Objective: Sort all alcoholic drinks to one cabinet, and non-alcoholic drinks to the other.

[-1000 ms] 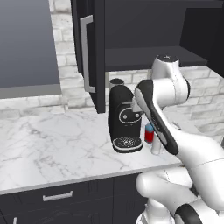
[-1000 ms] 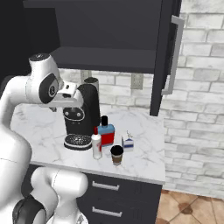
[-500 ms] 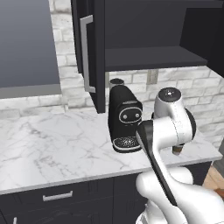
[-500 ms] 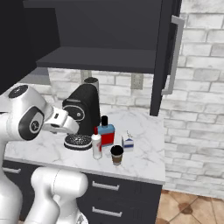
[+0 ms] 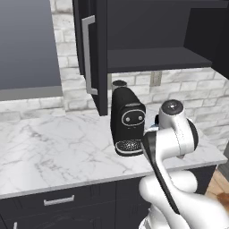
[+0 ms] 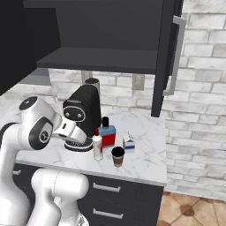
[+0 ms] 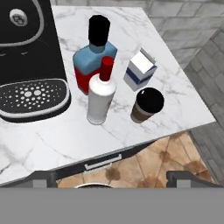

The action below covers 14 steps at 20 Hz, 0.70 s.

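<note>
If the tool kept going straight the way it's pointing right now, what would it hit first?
Probably the white bottle: it stands closest to the middle of the hand view, with the coffee cup just beside it. Depth is hard to judge, and the tool's fingertips aren't clear, so it could instead meet the counter in front.

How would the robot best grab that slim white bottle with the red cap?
Probably around the straight body of the slim white bottle with the red cap, coming level from the counter's front edge. It stands upright, its neck narrows, and the squat red bottle sits close behind it, so the front side looks freest.
</note>
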Motion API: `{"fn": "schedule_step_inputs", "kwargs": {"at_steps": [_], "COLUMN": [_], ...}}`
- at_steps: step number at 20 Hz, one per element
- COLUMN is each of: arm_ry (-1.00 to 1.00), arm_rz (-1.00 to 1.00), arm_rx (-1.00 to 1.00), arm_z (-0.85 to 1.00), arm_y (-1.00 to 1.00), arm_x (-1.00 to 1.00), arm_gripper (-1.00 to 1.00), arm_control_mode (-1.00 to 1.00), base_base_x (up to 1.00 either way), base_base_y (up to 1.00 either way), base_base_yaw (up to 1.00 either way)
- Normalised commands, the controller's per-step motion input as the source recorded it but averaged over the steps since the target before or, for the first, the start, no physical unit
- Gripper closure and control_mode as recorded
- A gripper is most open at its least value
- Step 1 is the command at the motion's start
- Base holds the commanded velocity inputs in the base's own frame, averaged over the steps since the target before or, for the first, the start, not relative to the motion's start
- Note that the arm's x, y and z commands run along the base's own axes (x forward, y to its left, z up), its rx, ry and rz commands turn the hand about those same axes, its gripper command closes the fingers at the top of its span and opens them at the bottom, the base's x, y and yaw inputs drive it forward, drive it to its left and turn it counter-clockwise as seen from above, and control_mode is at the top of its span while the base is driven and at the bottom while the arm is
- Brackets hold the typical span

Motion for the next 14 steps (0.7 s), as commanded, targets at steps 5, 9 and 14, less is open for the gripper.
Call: {"fn": "schedule_step_inputs", "kwargs": {"at_steps": [5,9,14], "arm_ry": [0.00,0.00,0.00], "arm_rz": [0.00,0.00,0.00], "arm_rx": [0.00,0.00,0.00], "arm_z": [-0.31,-0.31,-0.25], "arm_y": [-0.18,-0.11,-0.09], "arm_x": [0.35,0.44,0.45], "arm_gripper": [-1.00,-1.00,-1.00], "arm_control_mode": [-1.00,-1.00,-1.00], "base_base_x": [0.00,0.00,0.00], "base_base_y": [0.00,0.00,0.00], "base_base_yaw": [0.00,0.00,0.00]}}
